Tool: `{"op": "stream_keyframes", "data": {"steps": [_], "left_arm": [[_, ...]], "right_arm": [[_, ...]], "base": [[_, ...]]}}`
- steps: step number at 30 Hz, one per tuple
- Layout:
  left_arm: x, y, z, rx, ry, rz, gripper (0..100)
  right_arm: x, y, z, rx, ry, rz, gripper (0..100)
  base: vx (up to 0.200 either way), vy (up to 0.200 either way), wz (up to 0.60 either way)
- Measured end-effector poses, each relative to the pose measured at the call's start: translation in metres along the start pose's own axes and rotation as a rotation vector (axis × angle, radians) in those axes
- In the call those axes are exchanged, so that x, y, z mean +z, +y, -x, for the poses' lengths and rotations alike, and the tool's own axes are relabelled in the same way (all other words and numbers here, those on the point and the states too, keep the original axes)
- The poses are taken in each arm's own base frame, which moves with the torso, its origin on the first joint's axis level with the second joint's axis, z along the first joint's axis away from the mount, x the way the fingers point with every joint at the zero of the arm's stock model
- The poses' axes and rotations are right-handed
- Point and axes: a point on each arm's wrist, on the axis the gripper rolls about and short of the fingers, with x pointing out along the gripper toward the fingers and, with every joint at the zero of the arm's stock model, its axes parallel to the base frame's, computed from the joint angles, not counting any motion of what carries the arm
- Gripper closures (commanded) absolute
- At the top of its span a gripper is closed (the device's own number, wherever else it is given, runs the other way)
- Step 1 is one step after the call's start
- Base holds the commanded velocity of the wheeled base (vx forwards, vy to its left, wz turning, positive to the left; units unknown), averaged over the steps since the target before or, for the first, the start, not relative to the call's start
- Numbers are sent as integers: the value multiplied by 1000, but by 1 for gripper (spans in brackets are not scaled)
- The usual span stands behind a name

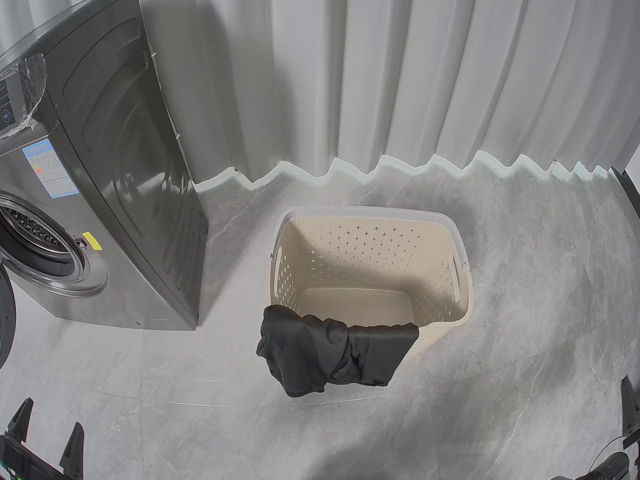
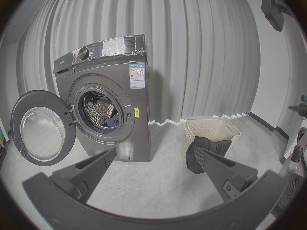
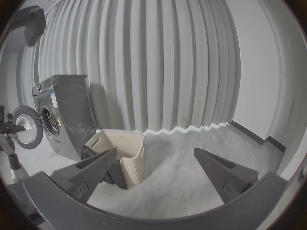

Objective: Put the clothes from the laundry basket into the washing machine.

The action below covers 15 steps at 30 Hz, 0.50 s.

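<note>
Both arms low, held back from the work.

- Left tool (image 2: 154, 150): fingers spread, nothing between them.
- Right tool (image 3: 155, 150): also released and empty.

Placement, and why (my reading)
- Laundry basket (image 1: 373, 213) stands on the floor (image 1: 520, 315) ahead of both tools, roughly between their lines, well apart from each.
- One dark garment (image 1: 327, 358) is draped over the basket rim on the side nearest the tools. Most of it hangs down the outer wall and a little is folded inward. Hanging there, it gives a loose bunched edge that either tool could pinch from above without reaching into the basket.
- Washing machine (image 2: 105, 90) sits ahead of the left tool, on the far side of it from the right tool, turned at an angle. Its door (image 2: 40, 128) is swung fully open and away from the basket, so the way from basket to drum is unobstructed. This looks set up for the left arm to do the loading.

Containers
- Basket: cream, perforated, its bottom bare as far as I can see. The draped garment looks like the last piece.
- Drum (image 2: 97, 111): mouth open, ribbed metal visible. A bluish bit of cloth (image 2: 112, 121) lies low inside near the lip, so some laundry seems to be in already. I cannot tell how much.

Judgement: close to the end, with one item left to move. A pleated curtain (image 1: 400, 68) hangs behind everything.
</note>
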Motion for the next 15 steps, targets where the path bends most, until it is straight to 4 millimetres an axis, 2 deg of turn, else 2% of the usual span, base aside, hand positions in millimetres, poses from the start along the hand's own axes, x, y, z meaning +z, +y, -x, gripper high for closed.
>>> {"op": "stream_keyframes", "data": {"steps": [5, 11, 15], "left_arm": [[0, 0, 0, -1, 0, 0, 0], [0, 0, 0, -1, 0, -1, 0], [0, 0, 0, 0, 0, -2, 0]], "right_arm": [[24, 1, -6, 53, 10, -32, 0], [37, 4, -36, 151, 167, -44, 0], [41, 5, -65, 215, 264, -52, 0]], "base": [[0, 0, 0], [0, 0, 0], [-200, 0, 0]]}}
